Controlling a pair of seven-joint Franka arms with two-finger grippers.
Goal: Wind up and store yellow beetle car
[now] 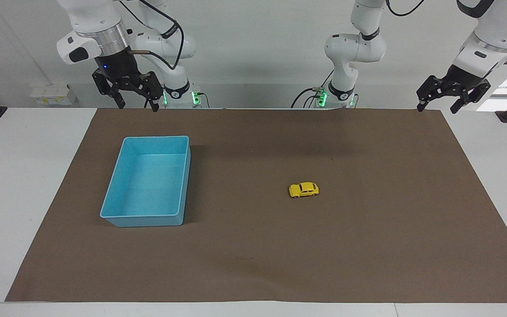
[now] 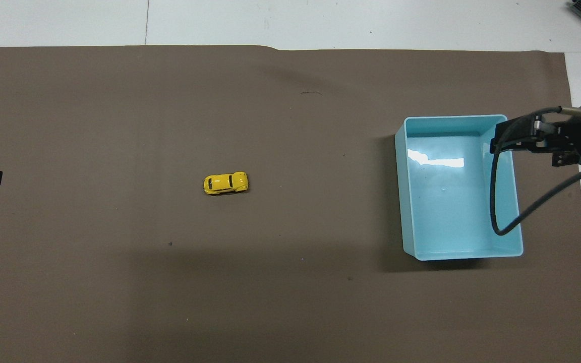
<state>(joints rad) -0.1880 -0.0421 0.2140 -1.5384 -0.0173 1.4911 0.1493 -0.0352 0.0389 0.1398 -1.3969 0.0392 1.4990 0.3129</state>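
The yellow beetle car (image 1: pixel 303 190) (image 2: pixel 225 183) stands on its wheels on the brown mat (image 1: pixel 368 246), about mid-table, with no gripper near it. My right gripper (image 1: pixel 138 106) hangs open and empty in the air; in the overhead view it covers the rim of the light-blue bin (image 1: pixel 112 190) (image 2: pixel 399 201) on the side toward the right arm's end. My left gripper (image 1: pixel 437 108) hangs open and empty over the mat's edge at the left arm's end, far from the car.
The light-blue bin is empty and lies toward the right arm's end of the table. A black cable (image 2: pixel 493 201) loops down from the right wrist over the bin. White table shows around the mat.
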